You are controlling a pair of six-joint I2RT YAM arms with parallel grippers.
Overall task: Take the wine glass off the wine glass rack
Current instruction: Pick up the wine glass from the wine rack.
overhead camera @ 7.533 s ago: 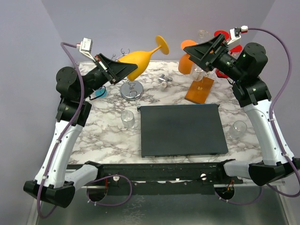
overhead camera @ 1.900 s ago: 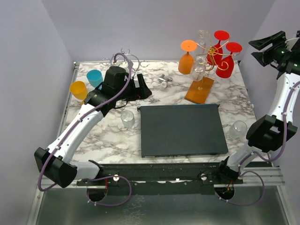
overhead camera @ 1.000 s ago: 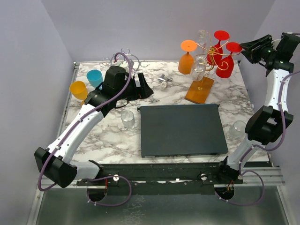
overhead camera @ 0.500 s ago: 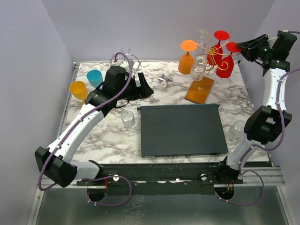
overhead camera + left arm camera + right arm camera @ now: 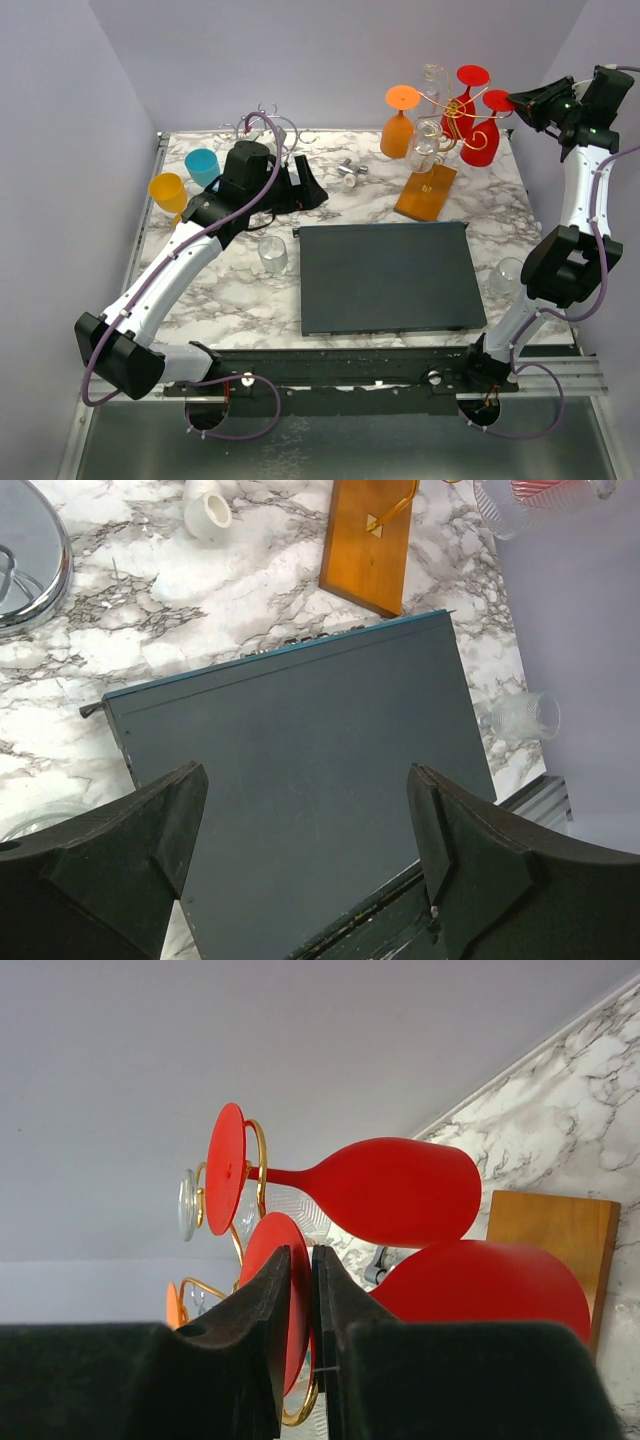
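Note:
The wine glass rack (image 5: 425, 190) stands at the back right, a wooden base with gold wire hooks (image 5: 455, 115). Red, orange and clear glasses hang on it upside down. My right gripper (image 5: 515, 102) is raised beside it. In the right wrist view the right gripper (image 5: 300, 1255) is shut on the flat foot (image 5: 261, 1241) of the nearest red wine glass (image 5: 482, 145), which still hangs on its hook. A second red glass (image 5: 390, 1190) hangs just behind. My left gripper (image 5: 305, 775) stands open and empty above the dark mat (image 5: 300, 680).
A chrome wire stand (image 5: 25, 550) sits at the back left, by an orange cup (image 5: 167, 190) and a blue cup (image 5: 202, 165). Clear tumblers (image 5: 272, 255) (image 5: 508, 275) flank the dark mat (image 5: 385, 275). A small white fitting (image 5: 350, 172) lies behind it.
My right gripper has moved in to the red glass's foot and its jaws have come together on it. The left arm has moved down and its gripper has opened.

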